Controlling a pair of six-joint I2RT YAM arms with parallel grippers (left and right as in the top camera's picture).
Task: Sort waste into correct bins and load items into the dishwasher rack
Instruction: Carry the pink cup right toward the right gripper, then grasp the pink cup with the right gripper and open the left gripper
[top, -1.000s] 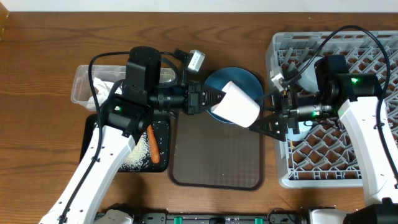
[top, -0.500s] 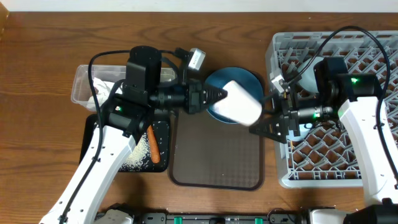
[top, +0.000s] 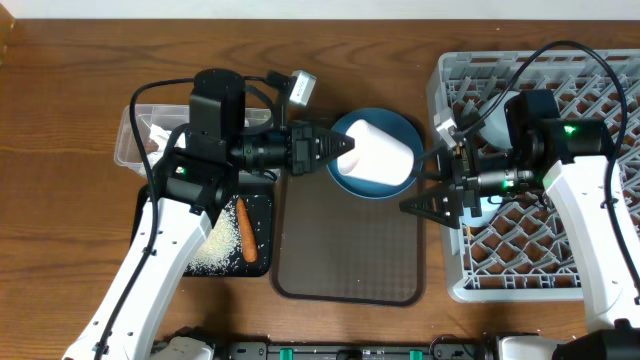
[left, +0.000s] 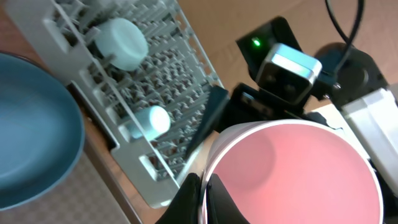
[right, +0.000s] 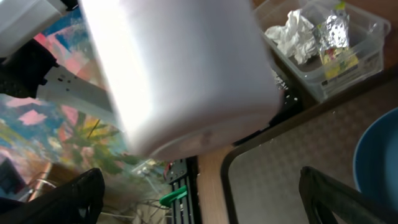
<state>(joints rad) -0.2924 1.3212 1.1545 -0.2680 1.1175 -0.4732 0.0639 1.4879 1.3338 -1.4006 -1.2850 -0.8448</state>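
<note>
My left gripper (top: 340, 150) is shut on the rim of the pink cup (top: 382, 155), white outside and pink inside, holding it tilted above the round dark blue plate (top: 400, 180). The left wrist view shows the jaws (left: 205, 194) pinching the cup rim (left: 292, 174). My right gripper (top: 425, 185) is wide open and empty just right of the cup, at the grey rack's (top: 540, 275) left edge. The right wrist view shows the cup's white outside (right: 180, 68) above the open fingers (right: 205, 199). A whitish bowl (top: 497, 120) and a light blue cup (left: 152, 120) sit in the rack.
The clear tub (top: 135, 140) holds a napkin (right: 292, 34), foil (right: 333, 25) and a wrapper (right: 339, 59). The black tray (top: 150, 215) holds rice (top: 220, 250) and the carrot (top: 245, 232). The brown serving tray (top: 350, 250) lies between the black tray and the rack.
My left gripper has pulled the pink cup left and toward the back, away from the right gripper and over the plate. The right gripper has stayed open in place.
</note>
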